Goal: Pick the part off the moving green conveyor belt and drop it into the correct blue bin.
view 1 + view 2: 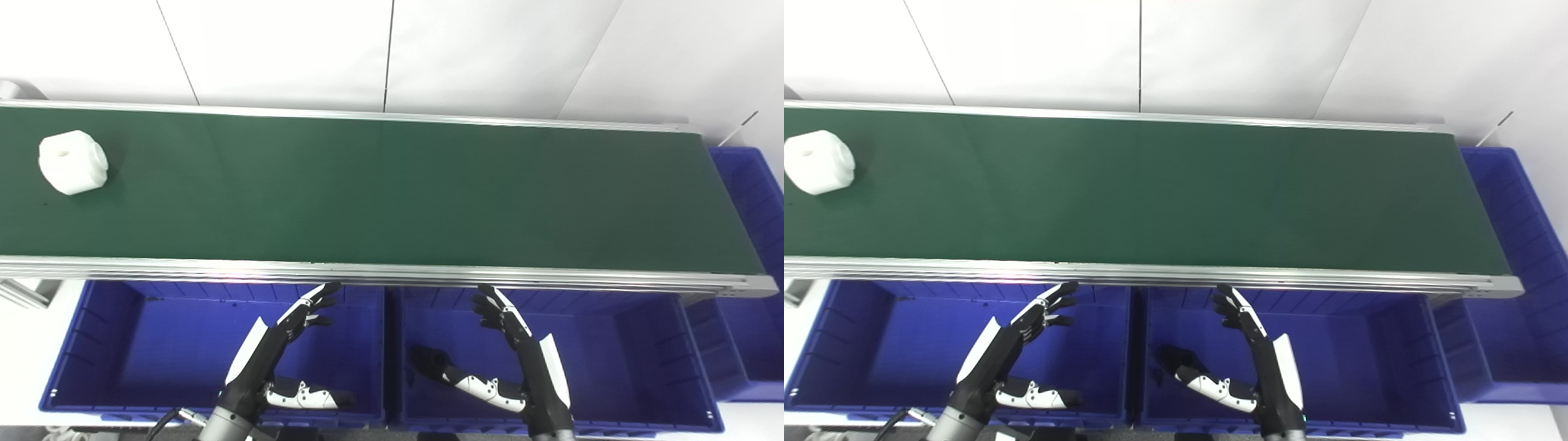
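White part way out at far left end of green belt. Left hand and right hand over blue bins below belt, fingers spread, empty.

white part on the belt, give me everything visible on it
The white part is a chunky, faceted block with bevelled corners and a round recess in its top face; it looks like matte plastic. It sits flat on the green conveyor belt at the far left end, nearer the back rail than the front. Nothing but the belt touches it; both hands are far off, over the bins.
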